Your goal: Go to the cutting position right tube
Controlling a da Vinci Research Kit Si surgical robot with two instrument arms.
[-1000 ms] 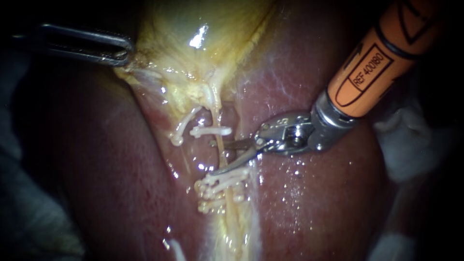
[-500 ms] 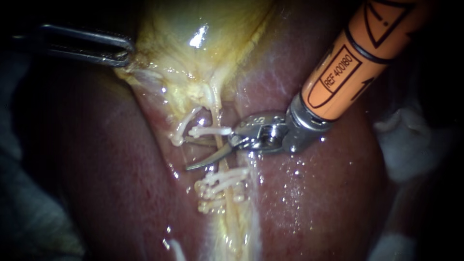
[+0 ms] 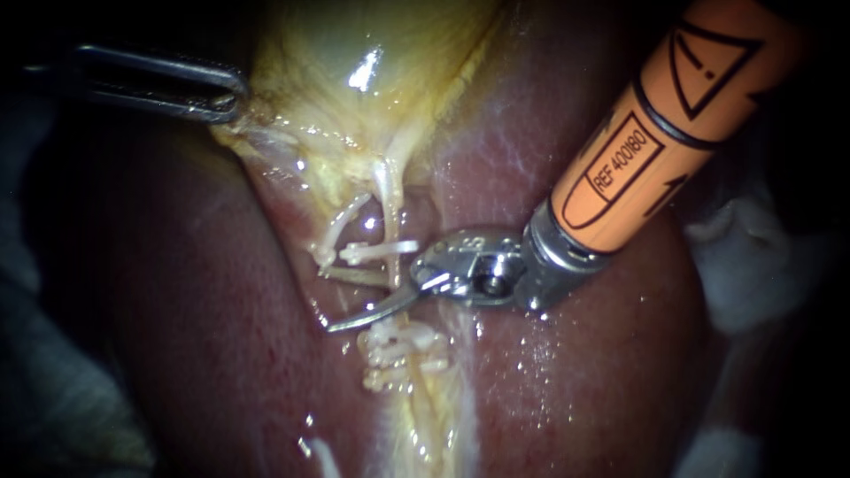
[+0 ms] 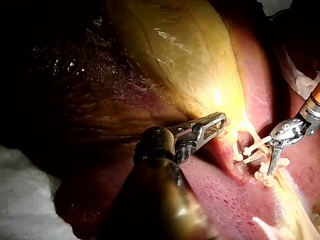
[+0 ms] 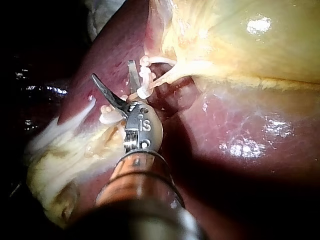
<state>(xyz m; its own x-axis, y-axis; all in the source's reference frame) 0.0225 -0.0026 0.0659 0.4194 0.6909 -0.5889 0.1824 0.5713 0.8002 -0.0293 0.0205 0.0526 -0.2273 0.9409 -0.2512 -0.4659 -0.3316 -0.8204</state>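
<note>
A pale tube (image 3: 388,199) runs down from the yellow gallbladder (image 3: 354,53) over the red liver (image 3: 567,372). It carries a white clip (image 3: 381,252) above and a cluster of white clips (image 3: 403,350) below. My right instrument (image 3: 329,299), on an orange shaft, holds its curved blades open, one on each side of the tube between those clips. The right wrist view shows its blades (image 5: 112,70) spread beside a clip (image 5: 145,92). My left instrument (image 3: 212,93) is shut on the gallbladder's edge, as the left wrist view (image 4: 212,125) also shows.
A second thin tube with a curved white clip (image 3: 332,235) lies just left of the clipped one. White gauze (image 3: 753,265) sits at the right edge, and more pale cloth (image 3: 53,389) at the lower left.
My right instrument has slid left, and its open blades now straddle the tube between the upper clip and the lower cluster. The upper clip has tilted slightly. The left instrument stays still.
</note>
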